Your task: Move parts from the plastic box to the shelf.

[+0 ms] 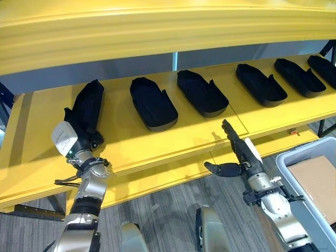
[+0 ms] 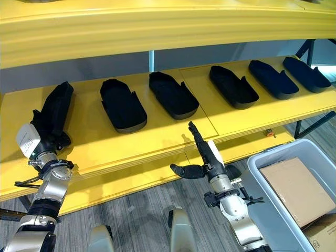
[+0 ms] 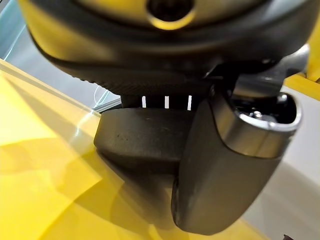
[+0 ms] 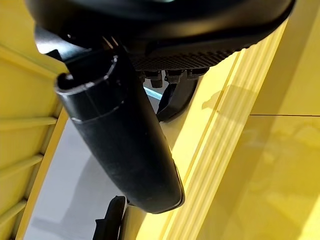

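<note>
My left hand [image 1: 67, 140] is at the left end of the yellow shelf [image 1: 126, 144], curled round a black moulded part [image 1: 88, 107] that stands tilted on its edge on the shelf board. In the left wrist view the thumb [image 3: 225, 165] presses against this part [image 3: 135, 140]. Several more black parts lie flat in a row along the shelf, among them part [image 1: 153, 103], part [image 1: 202, 93] and part [image 1: 261, 85]. My right hand [image 1: 242, 153] hovers at the shelf's front edge, fingers straight, thumb spread, holding nothing.
A grey plastic box [image 1: 294, 157] stands at the lower right with a cardboard sheet [image 1: 320, 181] inside. An upper yellow shelf board [image 1: 157, 26] overhangs the row of parts. Bare yellow board lies between the leftmost two parts and along the front edge.
</note>
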`<state>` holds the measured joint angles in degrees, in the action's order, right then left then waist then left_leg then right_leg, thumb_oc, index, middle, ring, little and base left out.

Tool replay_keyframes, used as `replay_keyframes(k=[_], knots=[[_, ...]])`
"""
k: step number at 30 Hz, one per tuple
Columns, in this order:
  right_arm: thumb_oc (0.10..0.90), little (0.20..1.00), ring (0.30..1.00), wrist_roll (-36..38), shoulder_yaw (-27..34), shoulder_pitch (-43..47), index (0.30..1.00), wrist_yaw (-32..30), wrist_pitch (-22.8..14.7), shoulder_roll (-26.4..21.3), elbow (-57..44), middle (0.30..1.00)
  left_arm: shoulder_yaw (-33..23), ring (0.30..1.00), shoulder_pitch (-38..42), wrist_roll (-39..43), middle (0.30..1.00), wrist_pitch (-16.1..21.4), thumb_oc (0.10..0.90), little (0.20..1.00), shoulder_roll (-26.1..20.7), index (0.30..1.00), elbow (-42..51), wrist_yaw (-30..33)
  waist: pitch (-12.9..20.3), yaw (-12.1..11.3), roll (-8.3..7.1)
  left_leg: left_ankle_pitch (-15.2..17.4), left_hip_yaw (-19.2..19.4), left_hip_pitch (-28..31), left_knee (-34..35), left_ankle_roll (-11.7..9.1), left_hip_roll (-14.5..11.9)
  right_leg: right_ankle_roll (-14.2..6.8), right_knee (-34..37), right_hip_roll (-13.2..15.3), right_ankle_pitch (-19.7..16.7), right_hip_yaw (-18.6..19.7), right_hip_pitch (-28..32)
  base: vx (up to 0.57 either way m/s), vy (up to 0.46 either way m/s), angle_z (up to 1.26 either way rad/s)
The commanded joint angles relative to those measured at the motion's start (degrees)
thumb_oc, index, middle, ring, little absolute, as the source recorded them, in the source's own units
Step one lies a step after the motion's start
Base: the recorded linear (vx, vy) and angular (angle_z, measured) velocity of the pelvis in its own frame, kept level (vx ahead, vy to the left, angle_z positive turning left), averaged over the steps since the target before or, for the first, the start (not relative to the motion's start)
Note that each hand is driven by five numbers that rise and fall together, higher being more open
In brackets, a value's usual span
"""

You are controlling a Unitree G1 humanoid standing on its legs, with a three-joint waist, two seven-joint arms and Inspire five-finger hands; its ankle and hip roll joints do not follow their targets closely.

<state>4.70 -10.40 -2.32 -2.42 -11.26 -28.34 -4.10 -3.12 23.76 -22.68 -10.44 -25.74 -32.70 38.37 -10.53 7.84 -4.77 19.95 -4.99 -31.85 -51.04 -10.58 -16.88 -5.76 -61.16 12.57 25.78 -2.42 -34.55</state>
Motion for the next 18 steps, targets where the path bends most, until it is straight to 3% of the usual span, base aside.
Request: replay_keyframes(k=[1,10,13,18], knots=[[0.9,1.0,1.0,1.92,4.52,3.84,1.0,-1.07,-4.6,-1.11,-3.59,1.0,-1.29,0.3,-1.1,4.01,0.3,0.67,0.4,0.3,0.28,0.3,-1.38,0.03,1.83,-0.83,-0.8,-0.78,-0.68,-0.13,-0.29,4.2,0.63,1.24,5.77,0.29,-0.64,0.8,5.0,0.01,-0.01,0.04],[0.9,1.0,1.0,1.47,5.59,3.79,1.0,-1.45,-4.39,-0.95,-2.57,1.0,-5.39,0.3,-1.67,6.91,0.3,2.37,0.4,0.3,-1.49,0.3,2.78,2.42,1.78,-1.14,-0.73,-0.93,-0.81,-0.64,-0.6,4.28,0.9,1.25,5.7,0.34,-0.65,0.91,4.68,0.01,0.002,0.0],[0.9,1.0,1.0,0.91,5.96,3.74,1.0,-1.84,-4.32,-0.81,-2.7,1.0,-5.86,0.3,-2.15,3.99,0.3,1.56,0.4,0.3,-1.52,0.3,9.38,2.61,1.47,-1.45,-0.75,-0.21,-0.85,-0.52,-1.0,4.35,1.05,1.16,5.36,0.53,-0.13,0.9,4.9,0.01,-0.001,0.01],[0.9,1.0,1.0,0.96,6.2,4.39,1.0,-1.51,-4.0,-0.78,-2.75,1.0,-6.52,0.3,-2.51,3.18,0.3,1.35,0.4,0.3,-1.4,0.3,9.61,2.28,1.36,-1.43,-0.87,-0.7,-0.84,-0.89,-0.8,4.45,1.12,1.26,5.56,0.53,-0.5,0.97,4.6,0.01,-0.001,0.02]])
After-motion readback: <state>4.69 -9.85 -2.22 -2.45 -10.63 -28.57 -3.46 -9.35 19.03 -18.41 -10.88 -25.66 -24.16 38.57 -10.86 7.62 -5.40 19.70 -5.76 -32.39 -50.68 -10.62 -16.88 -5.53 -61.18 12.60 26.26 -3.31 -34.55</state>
